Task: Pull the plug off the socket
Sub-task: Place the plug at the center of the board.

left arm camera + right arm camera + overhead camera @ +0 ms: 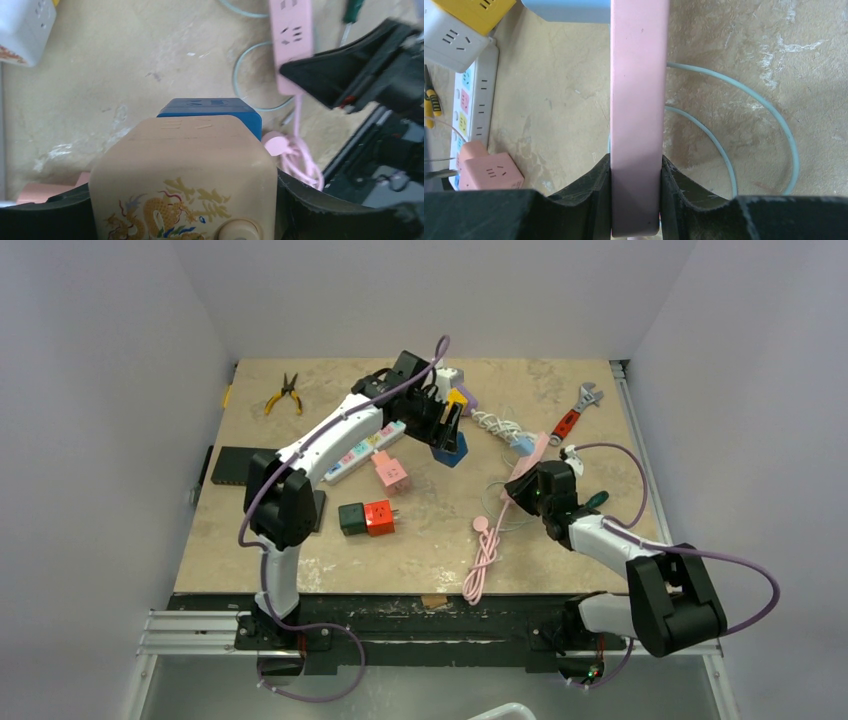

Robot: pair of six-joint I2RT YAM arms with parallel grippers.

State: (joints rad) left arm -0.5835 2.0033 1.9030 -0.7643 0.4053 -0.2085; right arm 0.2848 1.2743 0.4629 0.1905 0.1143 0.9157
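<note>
My left gripper (440, 425) is shut on a beige cube adapter (185, 165) with a dragon print. A blue cube socket (210, 111) sits joined to the adapter's far end, and it shows below the gripper in the top view (450, 452). My right gripper (537, 490) is shut on the near end of a pink power strip (636, 100), which lies on the table (530, 462). In the right wrist view my fingers (594, 187) press both sides of the strip. A light blue part (566, 9) lies at the strip's far end.
A white strip with coloured sockets (365, 450), a pink cube (392, 472), black and red cubes (365, 517), yellow (457, 397) and white (448, 378) cubes surround the left arm. A light blue cable (749, 110), a pink cable coil (482, 560), a screwdriver (596, 499), a wrench (575, 415) and pliers (285, 395) also lie here.
</note>
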